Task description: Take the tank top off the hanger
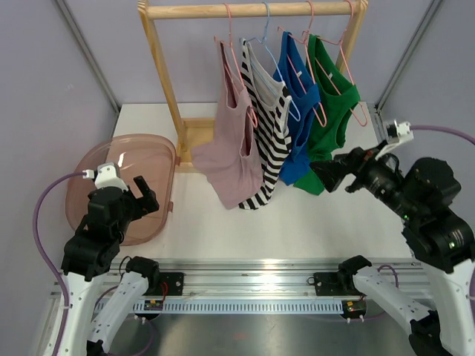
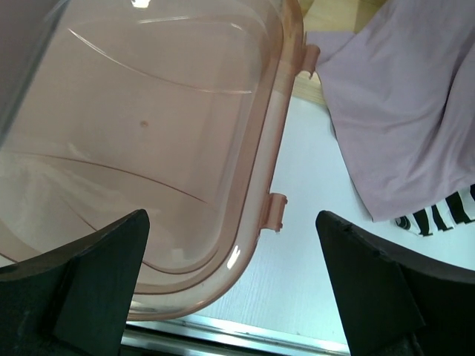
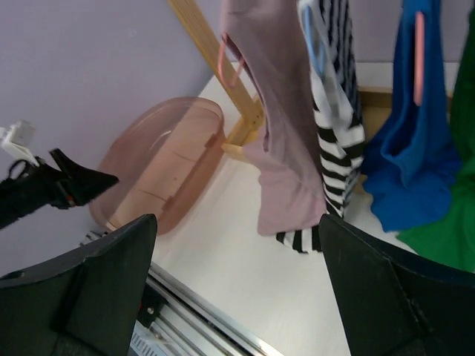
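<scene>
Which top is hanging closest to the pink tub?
The plain mauve tank top, leftmost on the rack. The striped top, blue top and green top hang farther right.

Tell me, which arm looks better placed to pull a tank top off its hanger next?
Probably the right. The right gripper, open, hangs close beside the green fabric tank top at the end of the wooden rack; the left gripper hovers over the translucent pink plastic tub, farther away.
</scene>
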`<state>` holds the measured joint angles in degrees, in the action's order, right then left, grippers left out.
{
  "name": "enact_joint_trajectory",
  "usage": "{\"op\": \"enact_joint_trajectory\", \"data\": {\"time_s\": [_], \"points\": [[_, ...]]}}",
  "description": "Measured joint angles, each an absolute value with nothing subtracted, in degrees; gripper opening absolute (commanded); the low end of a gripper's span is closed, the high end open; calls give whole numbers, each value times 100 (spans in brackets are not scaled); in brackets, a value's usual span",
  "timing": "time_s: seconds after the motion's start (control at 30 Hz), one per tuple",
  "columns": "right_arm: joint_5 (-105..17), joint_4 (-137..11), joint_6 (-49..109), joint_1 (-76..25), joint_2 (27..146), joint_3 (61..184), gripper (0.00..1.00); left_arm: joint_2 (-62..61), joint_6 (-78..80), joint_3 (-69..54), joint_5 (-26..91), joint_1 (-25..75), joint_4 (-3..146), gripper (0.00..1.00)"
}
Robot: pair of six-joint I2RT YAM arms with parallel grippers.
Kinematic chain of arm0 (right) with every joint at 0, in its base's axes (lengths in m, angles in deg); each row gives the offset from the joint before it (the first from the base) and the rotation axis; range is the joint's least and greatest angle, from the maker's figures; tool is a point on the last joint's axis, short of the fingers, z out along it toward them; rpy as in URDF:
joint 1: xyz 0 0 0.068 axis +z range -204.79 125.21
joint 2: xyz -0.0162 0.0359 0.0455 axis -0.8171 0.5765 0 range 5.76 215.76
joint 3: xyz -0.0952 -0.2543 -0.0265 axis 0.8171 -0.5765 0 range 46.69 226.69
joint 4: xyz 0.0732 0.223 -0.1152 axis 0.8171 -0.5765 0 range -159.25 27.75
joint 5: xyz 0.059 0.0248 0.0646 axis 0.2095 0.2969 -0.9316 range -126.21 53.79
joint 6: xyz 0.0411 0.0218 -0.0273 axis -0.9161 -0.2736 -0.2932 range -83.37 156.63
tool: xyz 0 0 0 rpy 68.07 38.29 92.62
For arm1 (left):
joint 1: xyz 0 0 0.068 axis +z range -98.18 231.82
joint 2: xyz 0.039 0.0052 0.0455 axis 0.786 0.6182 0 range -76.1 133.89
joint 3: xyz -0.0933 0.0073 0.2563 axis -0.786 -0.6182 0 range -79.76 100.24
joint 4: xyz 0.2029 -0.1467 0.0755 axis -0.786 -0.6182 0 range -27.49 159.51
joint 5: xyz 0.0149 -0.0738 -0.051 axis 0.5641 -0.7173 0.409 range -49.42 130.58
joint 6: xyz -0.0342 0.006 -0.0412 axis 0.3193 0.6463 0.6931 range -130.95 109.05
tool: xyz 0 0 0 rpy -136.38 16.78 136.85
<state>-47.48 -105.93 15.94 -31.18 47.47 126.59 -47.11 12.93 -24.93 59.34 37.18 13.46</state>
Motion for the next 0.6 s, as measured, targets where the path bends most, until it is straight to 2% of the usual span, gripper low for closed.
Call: {"op": "enact_joint_trajectory", "data": {"time_s": [0.27, 0.6], "points": [[-5474, -10079, 1434, -3113, 6848, 14034, 78, -4816, 1466, -2779, 5768, 3718, 1606, 99], [-4752, -10245, 1878, -2243, 9232, 16248, 70, -4947, 1553, -2880, 5724, 3718, 1764, 99]]}}
